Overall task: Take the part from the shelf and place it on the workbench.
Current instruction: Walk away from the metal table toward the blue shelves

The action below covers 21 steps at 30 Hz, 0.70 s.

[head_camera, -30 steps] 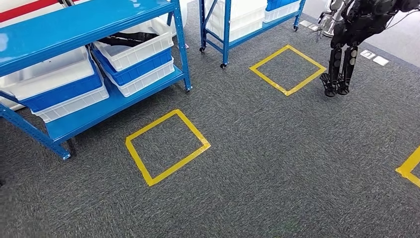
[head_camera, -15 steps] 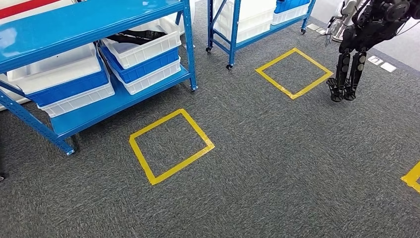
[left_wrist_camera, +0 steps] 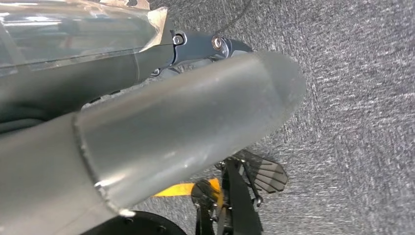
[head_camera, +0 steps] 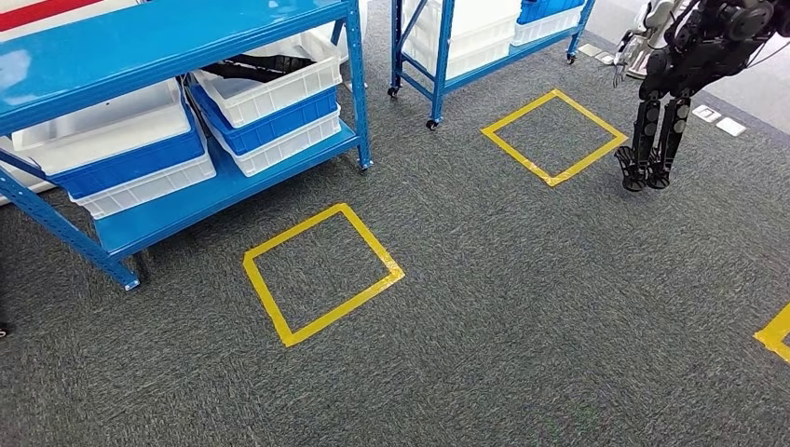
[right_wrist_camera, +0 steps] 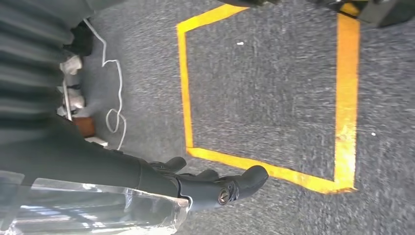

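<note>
Approach stage — blue shelf [head_camera: 168, 37] with white and blue bins [head_camera: 270, 98] lies ahead. Right hand [right_wrist_camera: 210, 183] hangs empty, fingers loosely apart; left hand [left_wrist_camera: 171, 127] state indiscernible.

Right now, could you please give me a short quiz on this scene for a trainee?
1. True or false: the right hand holds a part.
2. The nearest yellow tape square lies: A) on a workbench; B) on the carpet beside the blue shelf; C) inside a bin.
3. Fill in: the bins on the blue shelf are white and ___.
Key: 1 false; 2 B; 3 blue.
</note>
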Each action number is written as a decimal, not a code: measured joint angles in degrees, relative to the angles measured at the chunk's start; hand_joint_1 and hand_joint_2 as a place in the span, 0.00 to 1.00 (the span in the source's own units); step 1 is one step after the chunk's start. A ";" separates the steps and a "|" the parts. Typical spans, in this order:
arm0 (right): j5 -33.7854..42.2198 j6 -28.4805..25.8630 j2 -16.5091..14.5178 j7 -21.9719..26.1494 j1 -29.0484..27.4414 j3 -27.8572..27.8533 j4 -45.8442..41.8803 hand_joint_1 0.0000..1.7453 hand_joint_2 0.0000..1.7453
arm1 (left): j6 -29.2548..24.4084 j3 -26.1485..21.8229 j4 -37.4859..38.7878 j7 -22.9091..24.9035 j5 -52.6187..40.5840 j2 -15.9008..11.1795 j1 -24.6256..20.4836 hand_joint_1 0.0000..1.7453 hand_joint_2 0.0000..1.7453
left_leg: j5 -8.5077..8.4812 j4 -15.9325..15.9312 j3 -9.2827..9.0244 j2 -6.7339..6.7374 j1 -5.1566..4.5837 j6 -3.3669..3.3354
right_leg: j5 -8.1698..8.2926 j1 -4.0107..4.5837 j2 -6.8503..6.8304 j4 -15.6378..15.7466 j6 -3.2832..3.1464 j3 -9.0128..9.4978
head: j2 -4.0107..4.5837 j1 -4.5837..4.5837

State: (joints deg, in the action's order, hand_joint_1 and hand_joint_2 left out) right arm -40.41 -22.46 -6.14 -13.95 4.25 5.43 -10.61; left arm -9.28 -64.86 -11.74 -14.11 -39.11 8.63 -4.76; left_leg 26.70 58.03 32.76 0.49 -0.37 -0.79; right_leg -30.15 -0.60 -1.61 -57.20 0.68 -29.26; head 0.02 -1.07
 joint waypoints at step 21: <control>9.06 4.13 0.49 12.77 1.75 -9.39 -0.20 0.00 1.00 | 5.28 -3.47 0.00 -0.41 2.87 -0.07 -0.17 0.00 0.00 | -0.02 -0.02 -0.21 -0.07 0.29 0.01 | -0.02 0.10 0.00 -0.01 0.00 0.32 | 0.00 0.01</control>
State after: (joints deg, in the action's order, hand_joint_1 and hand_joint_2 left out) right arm -31.36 -18.33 -5.64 -1.18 6.00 -3.97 -10.80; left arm -4.00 -68.33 -11.74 -14.52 -36.24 8.57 -4.93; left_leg 26.68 58.01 32.54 0.42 -0.07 -0.78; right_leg -30.17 -0.50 -1.61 -57.21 0.68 -28.94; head 0.02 -1.06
